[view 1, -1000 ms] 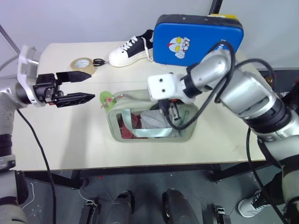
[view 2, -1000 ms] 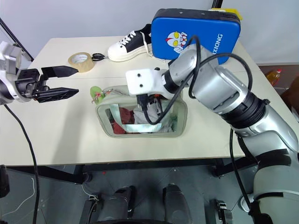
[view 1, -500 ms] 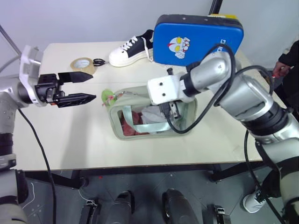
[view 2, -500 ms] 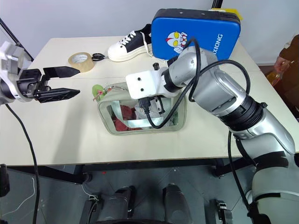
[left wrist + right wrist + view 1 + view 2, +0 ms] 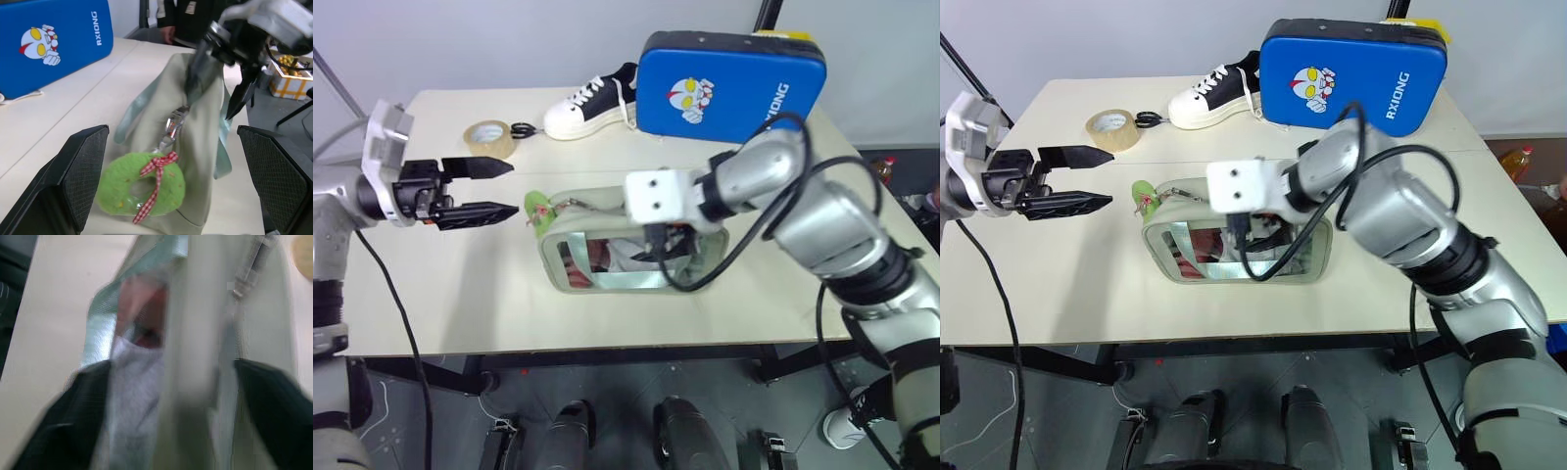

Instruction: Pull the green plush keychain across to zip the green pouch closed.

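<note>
Bench (image 5: 460, 284): pale top, carries every item below.
Blue case (image 5: 729, 83): largest item, stands at the far edge, cartoon figure printed on its face.
Green pouch (image 5: 705, 279): near the bench's middle, clear window facing up, a teal strap across it. Through the window: something red and something white or grey, not identifiable further.
Sneaker (image 5: 587, 103): black and white, just left of the blue case, at the far edge.
Tape roll (image 5: 487, 137): far left part of the bench, with small black scissors (image 5: 520, 129) touching or just beside it.
Green plush keychain (image 5: 142, 188): ring-shaped, with a red checked ribbon; lies at the pouch's left end, joined by a metal clip to the zipper pull. It sits at that end of the zipper line.
Left end effector (image 5: 494, 188): fingers spread wide, holding nothing, level above the bench and pointing right. Keychain is just beyond the fingertips, apart from them, in line with the gap between the two fingers as the left wrist view shows.
Right end effector (image 5: 234, 73): over the top of the pouch, toward its right half, well apart from the keychain. In the left wrist view its fingers stand apart, above the pouch's top edge; whether they touch the fabric I cannot tell. The right wrist view looks closely at the pouch's top seam and window, both fingers spread to either side.
</note>
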`<state>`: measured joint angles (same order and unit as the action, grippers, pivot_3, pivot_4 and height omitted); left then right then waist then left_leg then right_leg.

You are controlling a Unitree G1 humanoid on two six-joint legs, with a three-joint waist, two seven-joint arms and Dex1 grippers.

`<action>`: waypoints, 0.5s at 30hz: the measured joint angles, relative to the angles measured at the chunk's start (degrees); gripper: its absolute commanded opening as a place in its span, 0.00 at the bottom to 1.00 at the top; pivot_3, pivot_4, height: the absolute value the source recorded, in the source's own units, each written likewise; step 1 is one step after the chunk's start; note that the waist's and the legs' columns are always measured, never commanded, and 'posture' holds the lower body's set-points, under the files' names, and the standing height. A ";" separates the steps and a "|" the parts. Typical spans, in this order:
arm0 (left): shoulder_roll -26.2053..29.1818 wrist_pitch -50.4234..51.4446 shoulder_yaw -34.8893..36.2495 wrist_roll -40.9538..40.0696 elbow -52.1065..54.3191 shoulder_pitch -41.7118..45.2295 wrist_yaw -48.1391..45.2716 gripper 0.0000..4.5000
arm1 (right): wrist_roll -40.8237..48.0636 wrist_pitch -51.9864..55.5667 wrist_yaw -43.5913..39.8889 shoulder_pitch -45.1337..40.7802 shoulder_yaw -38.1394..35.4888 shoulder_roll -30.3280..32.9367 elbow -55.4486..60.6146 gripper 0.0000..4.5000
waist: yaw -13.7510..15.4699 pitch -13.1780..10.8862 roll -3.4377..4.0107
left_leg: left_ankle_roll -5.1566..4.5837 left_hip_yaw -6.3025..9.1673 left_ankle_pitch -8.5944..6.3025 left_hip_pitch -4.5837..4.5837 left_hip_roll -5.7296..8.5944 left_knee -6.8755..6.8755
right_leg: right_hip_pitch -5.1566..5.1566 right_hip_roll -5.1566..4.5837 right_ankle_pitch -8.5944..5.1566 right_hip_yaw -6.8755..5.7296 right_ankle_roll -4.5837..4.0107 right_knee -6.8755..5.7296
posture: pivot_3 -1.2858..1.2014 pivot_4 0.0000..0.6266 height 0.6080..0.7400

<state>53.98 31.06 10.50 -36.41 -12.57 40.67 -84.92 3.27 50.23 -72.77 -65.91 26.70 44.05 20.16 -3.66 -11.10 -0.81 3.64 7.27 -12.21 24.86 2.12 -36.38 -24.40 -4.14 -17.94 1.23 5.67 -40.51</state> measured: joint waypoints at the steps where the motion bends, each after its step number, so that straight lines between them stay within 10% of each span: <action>1: 0.00 0.00 -0.19 0.02 -0.05 0.03 -0.13 1.00 | 1.13 0.80 -0.88 -0.34 -2.13 2.01 0.31 0.94 | 0.08 0.00 0.00 | 0.00 -0.01 0.00 0.00 0.01 0.00 | 0.01 0.00 0.00 0.00 0.00 0.02 | 0.52 0.24 0.66; 11: -0.30 -0.53 -1.02 1.18 -2.12 1.25 -1.31 1.00 | 5.73 0.42 -2.95 6.53 -9.10 13.34 4.73 0.94 | -0.25 0.01 -0.01 | -0.01 -0.03 0.00 -0.02 -0.02 0.01 | 0.01 0.03 0.00 -0.01 0.00 0.00 | 0.52 0.24 0.66; 15: -0.32 -0.77 -1.79 2.18 -3.06 1.90 -1.67 1.00 | 3.58 -3.32 -0.52 12.15 -8.37 14.02 4.03 0.66 | -0.22 0.01 -0.01 | -0.01 -0.06 0.00 -0.02 -0.01 0.00 | 0.03 0.01 0.00 0.01 0.00 0.00 | 0.52 0.24 0.66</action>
<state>53.66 30.29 8.71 -34.23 -15.63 42.57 -86.58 6.85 46.91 -73.29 -53.77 18.33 58.07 24.19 -3.88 -11.09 -0.82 3.63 7.21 -12.21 24.84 2.11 -36.38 -24.37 -4.13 -17.94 1.24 5.67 -40.51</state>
